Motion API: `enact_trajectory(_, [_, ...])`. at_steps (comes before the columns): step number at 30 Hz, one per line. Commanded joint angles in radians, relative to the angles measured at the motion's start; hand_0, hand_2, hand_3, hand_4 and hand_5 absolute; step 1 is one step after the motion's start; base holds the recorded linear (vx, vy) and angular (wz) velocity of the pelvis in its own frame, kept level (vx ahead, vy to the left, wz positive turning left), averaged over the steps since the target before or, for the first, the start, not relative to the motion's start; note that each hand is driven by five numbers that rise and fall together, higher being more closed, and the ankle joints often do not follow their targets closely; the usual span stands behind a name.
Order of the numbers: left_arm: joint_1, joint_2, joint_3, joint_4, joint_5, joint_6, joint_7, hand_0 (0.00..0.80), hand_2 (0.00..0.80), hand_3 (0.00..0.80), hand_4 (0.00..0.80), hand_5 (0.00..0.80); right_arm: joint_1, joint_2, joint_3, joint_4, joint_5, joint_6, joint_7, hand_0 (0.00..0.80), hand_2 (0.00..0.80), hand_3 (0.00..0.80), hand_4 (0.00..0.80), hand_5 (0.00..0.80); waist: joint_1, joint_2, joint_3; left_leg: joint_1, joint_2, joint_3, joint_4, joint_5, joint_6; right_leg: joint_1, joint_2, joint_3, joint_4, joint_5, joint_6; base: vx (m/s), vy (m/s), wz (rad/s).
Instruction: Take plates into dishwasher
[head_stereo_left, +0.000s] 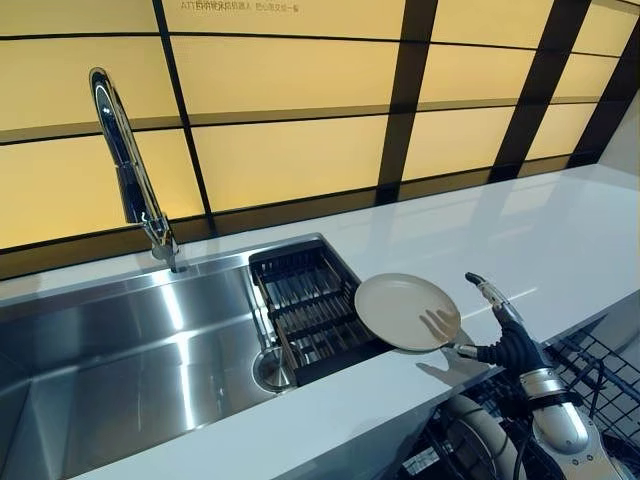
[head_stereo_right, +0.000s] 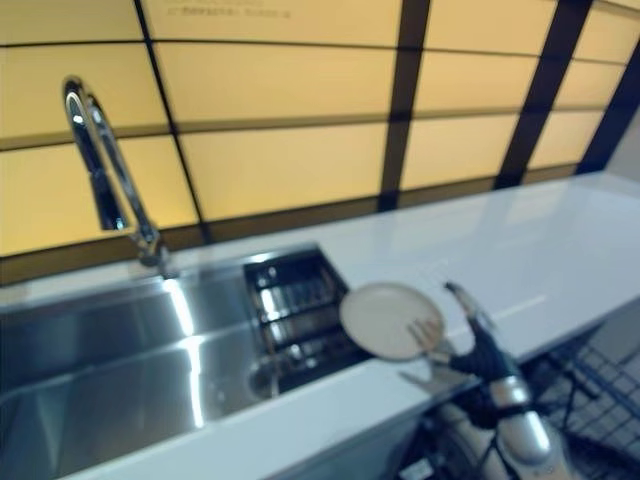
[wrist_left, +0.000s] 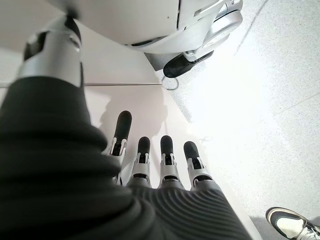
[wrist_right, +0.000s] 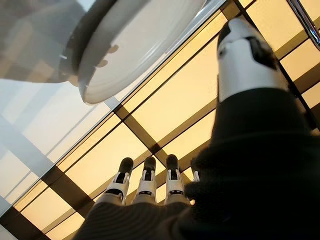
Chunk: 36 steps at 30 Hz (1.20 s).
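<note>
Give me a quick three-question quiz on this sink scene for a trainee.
1. True or false: the plate lies flat inside the rack.
2. Where does the rack sit? A: at the right end of the sink. B: on the counter. C: on the floor.
3. Fill in: the fingers of the left hand are ____.

Key: 1 false, the plate is at the right hand, beside the rack. 2 A. 3 straight.
</note>
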<state>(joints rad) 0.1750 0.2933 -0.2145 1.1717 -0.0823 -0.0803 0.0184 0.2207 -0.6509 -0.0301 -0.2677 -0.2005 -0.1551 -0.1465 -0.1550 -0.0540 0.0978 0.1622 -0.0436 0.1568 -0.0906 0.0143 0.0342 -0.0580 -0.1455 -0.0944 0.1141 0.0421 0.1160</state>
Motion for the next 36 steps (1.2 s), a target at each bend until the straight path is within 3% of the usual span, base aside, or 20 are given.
enact_trajectory(1, [-0.108,0.005,0.014,-0.026,0.01,-0.074,-0.004,0.0,0.0,0.0,0.0,0.0,-0.067,-0.024,0.014,-0.075,-0.04,-0.071,0.005,0.0,0.0,0.0,0.0,0.0,-0.017,-0.014,0.031,0.066,-0.05,-0.031,0.009,-0.132,0.032,-0.129,-0.036,0.061,0.053,0.208,0.099,0.0,0.0,0.0])
enact_trajectory(10, [-0.118,0.008,0.004,-0.032,0.017,-0.073,-0.003,0.0,0.0,0.0,0.0,0.0,-0.044,-0.035,0.055,-0.058,-0.056,-0.05,0.003,0.0,0.0,0.0,0.0,0.0,-0.028,-0.021,0.041,0.068,-0.046,-0.017,0.017,-0.139,0.032,-0.141,-0.034,0.068,0.058,0.211,0.105,0.0,0.0,0.0])
enact_trajectory(20, [-0.131,0.004,-0.008,-0.04,-0.001,-0.069,-0.001,0.0,0.0,0.0,0.0,0.0,-0.021,-0.036,0.062,-0.049,-0.047,-0.088,0.005,0.0,0.0,0.0,0.0,0.0,-0.055,-0.019,0.054,0.074,-0.047,-0.005,0.006,-0.137,0.027,-0.188,-0.016,0.069,0.051,0.239,0.111,-0.004,0.003,-0.04])
enact_trajectory(36, [-0.132,-0.01,-0.028,-0.02,0.012,-0.069,0.001,0.0,0.0,0.0,0.0,0.0,-0.049,-0.029,0.113,-0.041,-0.05,-0.08,0.032,0.0,0.0,0.0,0.0,0.0,-0.051,-0.026,0.052,0.083,-0.059,-0.022,0.003,-0.15,0.03,-0.192,-0.018,0.06,0.036,0.255,0.11,0.0,0.0,0.0])
